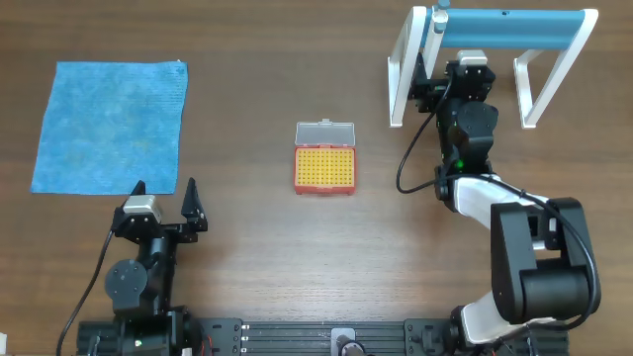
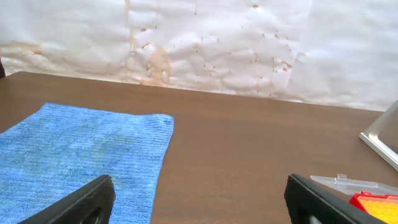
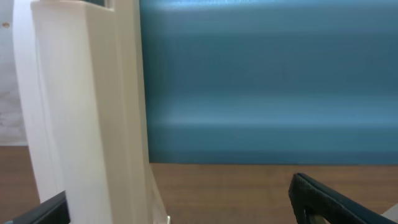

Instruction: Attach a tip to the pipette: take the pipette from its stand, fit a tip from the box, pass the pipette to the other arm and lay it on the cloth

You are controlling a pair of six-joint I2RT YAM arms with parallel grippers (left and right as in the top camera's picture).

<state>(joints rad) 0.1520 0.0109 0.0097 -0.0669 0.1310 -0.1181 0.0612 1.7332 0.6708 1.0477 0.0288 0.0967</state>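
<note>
The tip box [image 1: 324, 170] stands open on the surface [image 1: 257, 89]. The cloth [image 1: 111, 127] lies left of it. The stand [image 1: 514, 28] with the pipette [image 1: 438, 14] is to its right. The right jaws are wide at the stand's leg, and the left jaws are wide and empty left of the box.

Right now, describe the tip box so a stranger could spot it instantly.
On the brown table, look midway between the blue cloth and the white-legged stand. The tip box sits alone there, the only orange thing, clear lid open.
</note>
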